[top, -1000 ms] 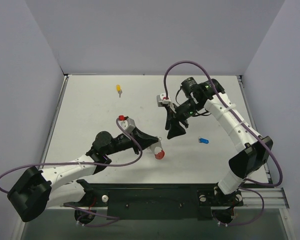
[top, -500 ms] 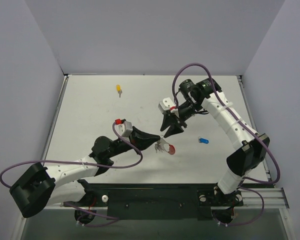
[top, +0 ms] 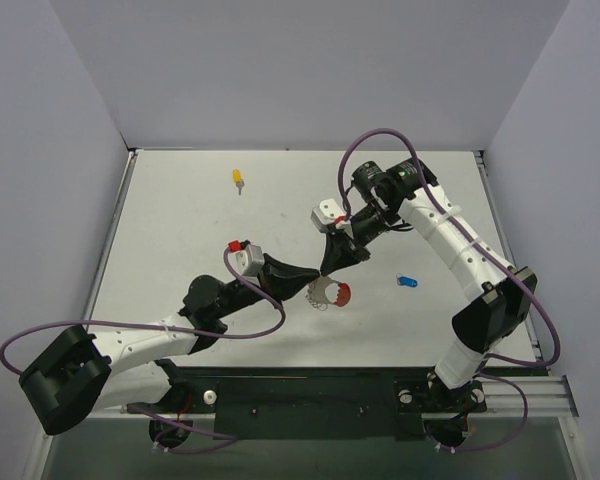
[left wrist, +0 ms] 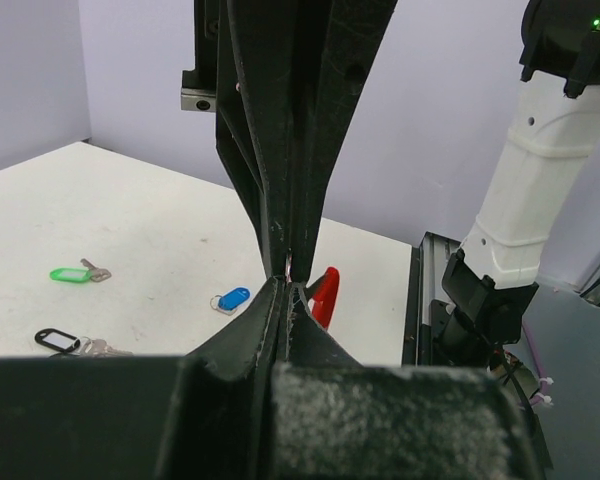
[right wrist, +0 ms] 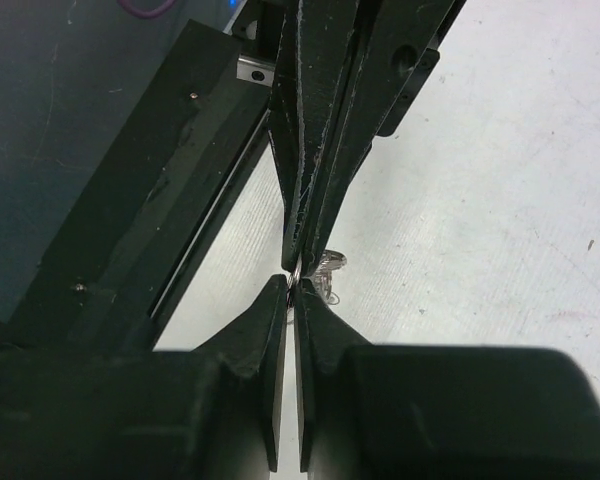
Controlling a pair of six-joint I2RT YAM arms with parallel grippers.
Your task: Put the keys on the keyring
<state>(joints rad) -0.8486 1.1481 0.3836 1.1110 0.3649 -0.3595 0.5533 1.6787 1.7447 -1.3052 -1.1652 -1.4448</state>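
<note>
Keyring (top: 327,293), top view: hangs just under the spot where the two gripper tips meet, over the table (top: 180,230).
Red arc (top: 343,293), top view: the part of the keyring on the far side from the left gripper's tip.
Left gripper (top: 315,277), top view: jaws pressed together, pinching the keyring's thin wire.
Right gripper (top: 327,268), top view: jaws pressed together, tip down against the left gripper's tip at the same spot on the keyring.
Blue key (top: 407,282), top view: flat on the table, well apart from the right gripper's tip.
Yellow key (top: 238,178), top view: flat on the table, far beyond the left gripper.
Left gripper, left wrist view: its fingers are squeezed tight, with a glint of silver wire in the slit.
Right gripper, left wrist view: comes down from above, closed, tip to tip with the left one.
Red arc, left wrist view: just right of the joined tips.
Keys, left wrist view: blue key beyond the tips to the left; green key (left wrist: 72,273) farther left; black key (left wrist: 55,339) low at the left edge.
Right gripper, right wrist view: fingers closed on the thin wire.
Left gripper, right wrist view: closed, reaching in from the top, tips touching.
Small silver pieces (right wrist: 327,263), right wrist view: dangle just right of the joined tips.
</note>
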